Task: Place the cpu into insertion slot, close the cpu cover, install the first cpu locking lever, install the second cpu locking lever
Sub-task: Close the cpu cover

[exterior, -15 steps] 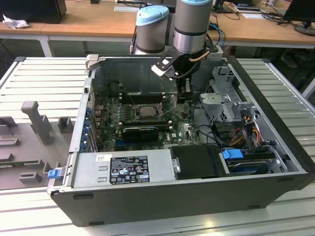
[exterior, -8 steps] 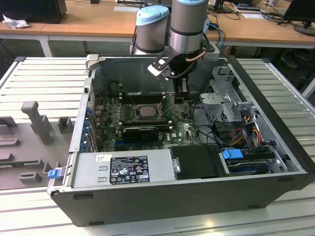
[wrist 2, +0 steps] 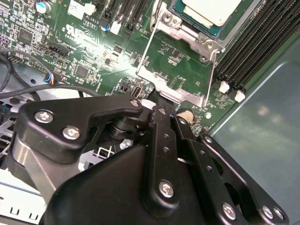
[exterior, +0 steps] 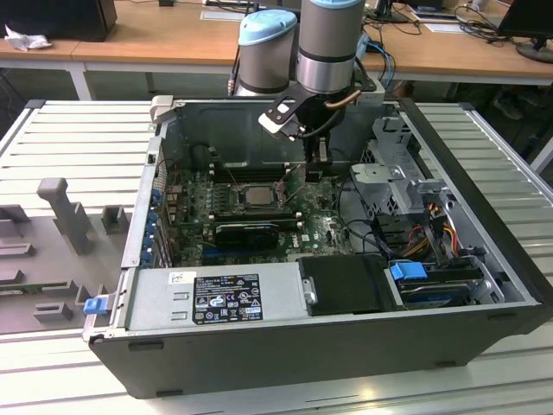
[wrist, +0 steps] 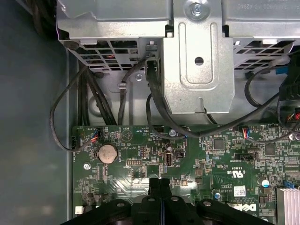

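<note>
Fingers (wrist: 153, 187) of the gripper (wrist: 160, 183) are pressed together, empty, just beside the open cover's (wrist 2: 176, 89) free edge. From the exterior view's left come the cpu (exterior: 257, 194), lying in the slot (wrist 2: 199, 37), then cover, then gripper. The tips could slip off that thin edge and strike the board (wrist 2: 93, 51).

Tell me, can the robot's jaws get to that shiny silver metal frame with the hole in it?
Probably yes. The gripper, jaws shut, sits right at the edge of the silver-grey sheet-metal cpu cover, lying open beside the pale square cpu; nothing lies between them.
</note>
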`<state>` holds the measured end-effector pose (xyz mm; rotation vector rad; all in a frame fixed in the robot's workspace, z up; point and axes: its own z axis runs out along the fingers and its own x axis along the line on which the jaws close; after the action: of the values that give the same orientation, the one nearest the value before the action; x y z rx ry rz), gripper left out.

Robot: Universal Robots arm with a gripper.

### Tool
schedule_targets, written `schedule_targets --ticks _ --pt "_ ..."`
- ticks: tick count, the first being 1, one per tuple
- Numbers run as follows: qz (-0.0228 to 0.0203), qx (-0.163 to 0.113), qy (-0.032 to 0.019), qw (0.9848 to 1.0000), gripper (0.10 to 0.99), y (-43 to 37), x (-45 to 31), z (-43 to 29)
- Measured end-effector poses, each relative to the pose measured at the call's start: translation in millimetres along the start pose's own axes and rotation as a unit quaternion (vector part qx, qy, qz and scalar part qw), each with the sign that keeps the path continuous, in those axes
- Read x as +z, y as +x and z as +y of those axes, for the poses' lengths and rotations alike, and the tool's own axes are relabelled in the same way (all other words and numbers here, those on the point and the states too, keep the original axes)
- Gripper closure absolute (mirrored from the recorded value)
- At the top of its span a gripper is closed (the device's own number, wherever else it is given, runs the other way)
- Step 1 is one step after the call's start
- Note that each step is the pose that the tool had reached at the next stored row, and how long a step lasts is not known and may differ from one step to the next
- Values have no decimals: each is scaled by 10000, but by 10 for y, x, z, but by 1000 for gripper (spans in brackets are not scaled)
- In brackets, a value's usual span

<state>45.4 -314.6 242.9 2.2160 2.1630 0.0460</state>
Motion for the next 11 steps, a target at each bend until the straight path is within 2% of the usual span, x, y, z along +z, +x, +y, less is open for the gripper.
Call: schedule_targets --ticks 11 --pt "0 0 0 10000 980 -1 -2 -41"
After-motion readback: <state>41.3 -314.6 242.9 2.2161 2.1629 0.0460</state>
